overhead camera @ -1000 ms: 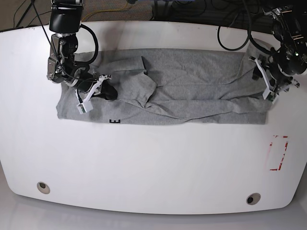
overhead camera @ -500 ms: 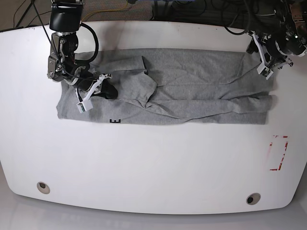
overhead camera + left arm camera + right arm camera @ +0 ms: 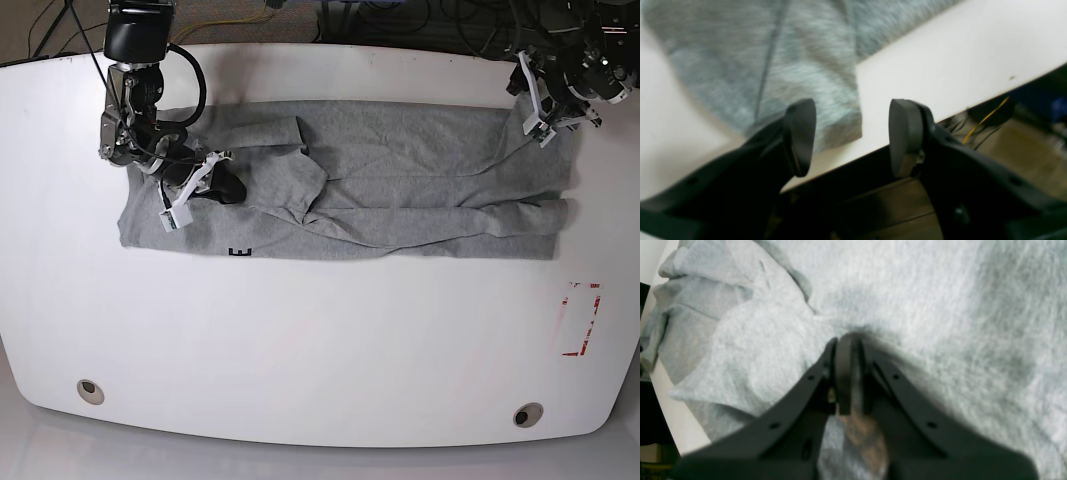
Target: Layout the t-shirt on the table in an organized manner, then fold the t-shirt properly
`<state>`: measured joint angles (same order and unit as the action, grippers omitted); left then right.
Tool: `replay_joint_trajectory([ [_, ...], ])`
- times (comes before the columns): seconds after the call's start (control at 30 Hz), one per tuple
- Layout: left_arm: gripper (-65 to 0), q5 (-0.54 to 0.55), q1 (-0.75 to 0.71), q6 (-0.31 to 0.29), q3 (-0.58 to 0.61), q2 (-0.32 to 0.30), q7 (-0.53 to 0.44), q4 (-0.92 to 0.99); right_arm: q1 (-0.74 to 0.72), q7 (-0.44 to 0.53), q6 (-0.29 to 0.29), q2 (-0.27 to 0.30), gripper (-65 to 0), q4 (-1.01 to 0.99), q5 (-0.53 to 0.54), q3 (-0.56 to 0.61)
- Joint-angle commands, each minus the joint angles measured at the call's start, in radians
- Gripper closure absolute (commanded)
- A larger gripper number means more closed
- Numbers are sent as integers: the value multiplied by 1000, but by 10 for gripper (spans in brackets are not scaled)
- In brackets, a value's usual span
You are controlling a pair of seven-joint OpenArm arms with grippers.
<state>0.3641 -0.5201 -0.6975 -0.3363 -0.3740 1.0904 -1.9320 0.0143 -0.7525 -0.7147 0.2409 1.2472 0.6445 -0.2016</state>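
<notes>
The grey t-shirt (image 3: 400, 180) lies spread lengthwise across the far half of the white table (image 3: 320, 340), wrinkled, with a sleeve folded over near its left-centre. My left gripper (image 3: 545, 115) hovers at the shirt's far right corner. In the left wrist view it (image 3: 851, 136) is open, and the t-shirt's corner (image 3: 773, 60) lies below the gap near the table edge (image 3: 940, 60). My right gripper (image 3: 222, 190) rests on the shirt's left part. In the right wrist view it (image 3: 848, 373) is shut, with the t-shirt's fabric (image 3: 940, 306) puckered at its tips.
A red tape mark (image 3: 580, 320) sits at the right front. Two grommet holes (image 3: 90, 390) (image 3: 527, 414) lie near the front edge. Cables (image 3: 987, 116) and floor show beyond the far table edge, close to my left gripper.
My left gripper has moved from the shirt's right edge up toward the far right corner, still open. The right gripper has stayed in place on the cloth.
</notes>
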Motion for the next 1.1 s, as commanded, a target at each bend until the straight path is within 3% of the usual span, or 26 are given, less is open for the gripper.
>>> replay_joint_trajectory([
  [0.0, -326, -49, -1, -1, 18, -10, -26, -17, 13, -92, 17, 7, -51, -5, -71, 4],
  [0.4, -326, -254, 5, -1, 49, 40, -83, -17, 14, -92, 17, 7, -51, -5, -71, 1],
  [1.07, -326, -396, 36, -1, 49, 59, -83, -8, 14, -92, 17, 7, -51, -5, -70, 1],
])
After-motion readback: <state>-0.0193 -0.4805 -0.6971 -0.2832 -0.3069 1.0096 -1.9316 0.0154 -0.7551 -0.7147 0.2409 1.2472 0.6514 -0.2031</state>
